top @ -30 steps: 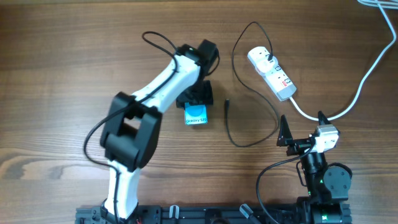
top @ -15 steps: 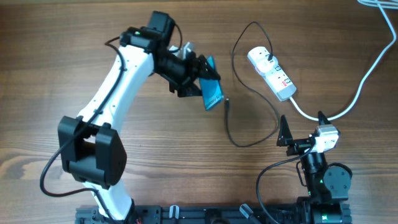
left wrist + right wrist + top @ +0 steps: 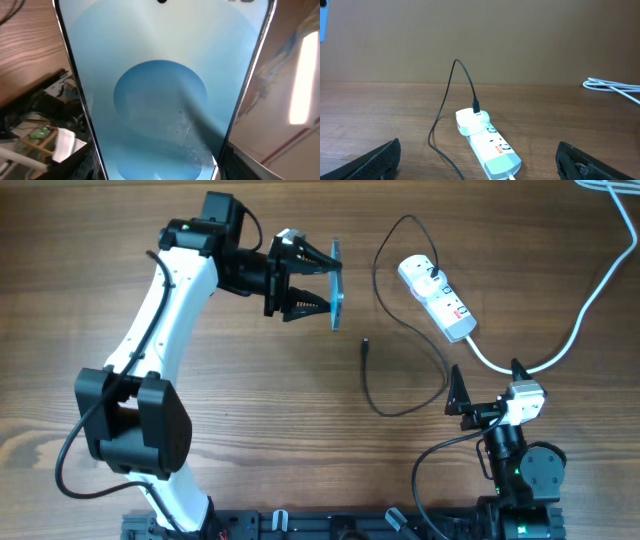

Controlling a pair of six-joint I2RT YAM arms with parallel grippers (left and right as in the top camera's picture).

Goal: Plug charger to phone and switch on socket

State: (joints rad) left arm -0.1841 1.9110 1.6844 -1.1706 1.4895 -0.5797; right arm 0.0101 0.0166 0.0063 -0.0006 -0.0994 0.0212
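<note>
Phone: the phone (image 3: 338,300) is held off the table (image 3: 80,300), edge-on to the overhead camera. It is left of the socket, and the cable's loose end lies a little nearer the robot.
Left gripper: the left gripper (image 3: 322,280) is clamped on the phone, one finger on each long side. The lit screen faces its wrist camera and fills that view.
Why held so: probably to present one short end with the port clear (the port itself is not visible in any view).
Charger: the charger (image 3: 364,370) loops loosely across the wood. Its connector tip (image 3: 366,343) lies free on the table, apart from the phone, so plugging in is not yet done.
Socket: the socket (image 3: 445,302) lies slantwise to the right, with the cable's other end already seated in its white plug block (image 3: 471,122). The switch position is too small to read.
Right gripper: the right gripper (image 3: 485,368) has its jaws spread wide and holds nothing. It faces the socket from near the robot's base.
In the way: nothing lies on the connector tip. The slack cable curls between the right gripper and the tip, so it could snag.
Around: the thick white cord (image 3: 590,295) trails off to the right.
</note>
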